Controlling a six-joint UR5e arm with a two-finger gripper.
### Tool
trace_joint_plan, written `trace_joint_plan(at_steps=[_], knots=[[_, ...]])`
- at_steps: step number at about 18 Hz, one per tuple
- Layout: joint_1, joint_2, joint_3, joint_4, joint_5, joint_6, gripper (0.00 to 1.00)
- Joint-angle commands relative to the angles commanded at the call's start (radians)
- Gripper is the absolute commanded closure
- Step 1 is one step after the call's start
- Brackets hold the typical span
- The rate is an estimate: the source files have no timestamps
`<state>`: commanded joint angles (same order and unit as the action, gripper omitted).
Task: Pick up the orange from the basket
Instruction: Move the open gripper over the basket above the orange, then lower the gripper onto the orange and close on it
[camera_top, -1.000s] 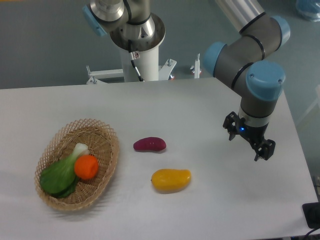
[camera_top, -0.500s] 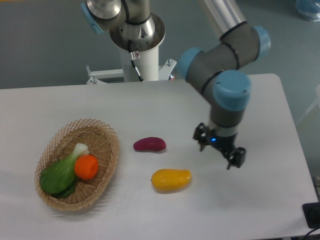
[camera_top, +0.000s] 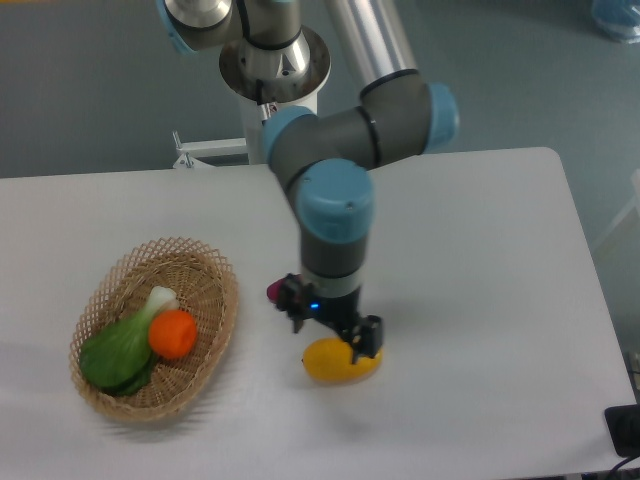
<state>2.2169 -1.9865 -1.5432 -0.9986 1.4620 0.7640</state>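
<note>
1 arm in frame, wrist pointing down over the middle of the table (camera_top: 480, 250). Gripper (camera_top: 331, 325) sits just below frame center, fingers spread apart with nothing between them: 1 black finger at the left near the purple item, the other at the right, overlapping the top of the yellow fruit in the picture. Cannot tell if that finger actually touches the fruit or just hangs above it.

Orange (camera_top: 173, 334) is in the basket (camera_top: 214, 268), lower left of the frame. It lies toward the middle of the basket, touching the right side of the green leafy vegetable (camera_top: 112, 355), whose white stalk end points up toward the far rim. Orange is well apart from the gripper, off to its left.

Yellow mango-shaped fruit (camera_top: 335, 366) lies on the table at lower center, just right of the basket and directly under the gripper in this view. Its upper right part is hidden by the right finger.

Purple item (camera_top: 274, 291) is mostly hidden behind the wrist and left finger; only a small sliver shows at center left of the gripper. Shape cannot be told from what is visible.

Arm's blue-capped joints stack above the gripper in the upper center of the frame; the base column stands at the top, behind the far table edge.
</note>
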Motion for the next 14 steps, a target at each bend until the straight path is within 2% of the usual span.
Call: trace_joint_plan(at_steps=[3, 8, 11, 14], knots=[[-0.055, 0.006, -0.024, 0.0, -0.017, -0.041, 0.0], [-0.146, 0.035, -0.124, 0.003, -0.014, -0.136, 0.0], [-0.192, 0.034, -0.166, 0.009, -0.011, -0.19, 0.0], [-0.212, 0.005, -0.19, 0.101, -0.011, -0.288, 0.0]])
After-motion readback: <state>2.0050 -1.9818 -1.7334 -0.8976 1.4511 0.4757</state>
